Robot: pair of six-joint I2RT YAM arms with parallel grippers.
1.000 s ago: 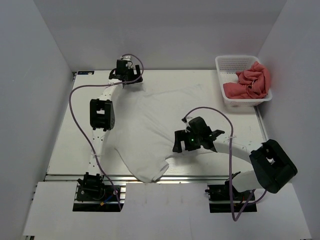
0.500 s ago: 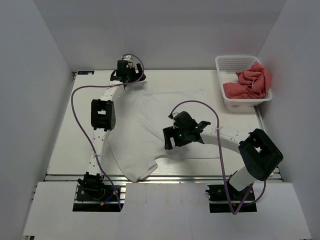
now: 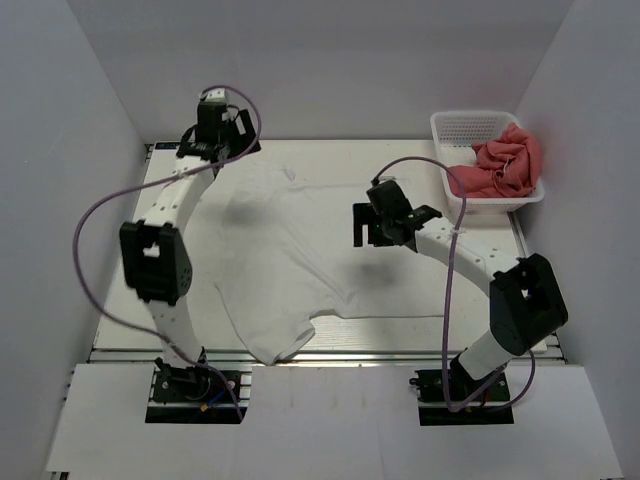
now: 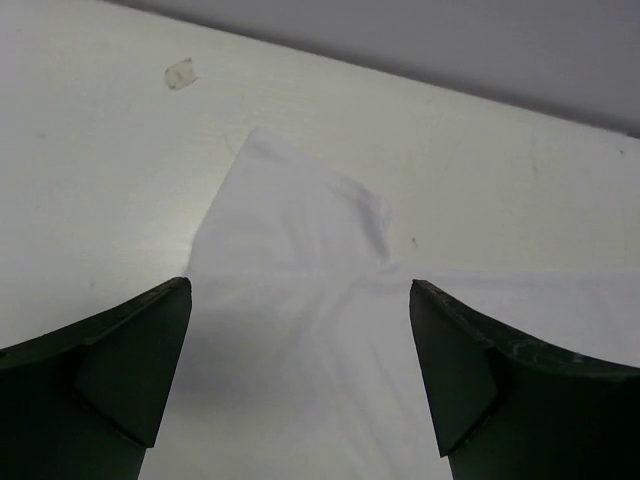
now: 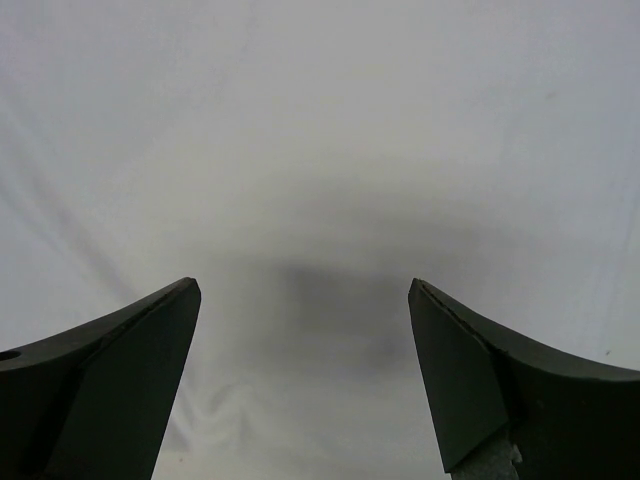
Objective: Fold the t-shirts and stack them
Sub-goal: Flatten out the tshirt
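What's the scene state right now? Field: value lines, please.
white shirt: spread on the table, not folded
pink shirts: bunched in the basket, count unclear
basket: far right corner of the table
left claw: open, holding nothing, over the white shirt's far-left sleeve
right claw: open, holding nothing, over the right side of the white shirt
stack: none started

White arms (image 3: pixel 176 200), black joints (image 3: pixel 153 262) — purple cables (image 3: pixel 445 292)
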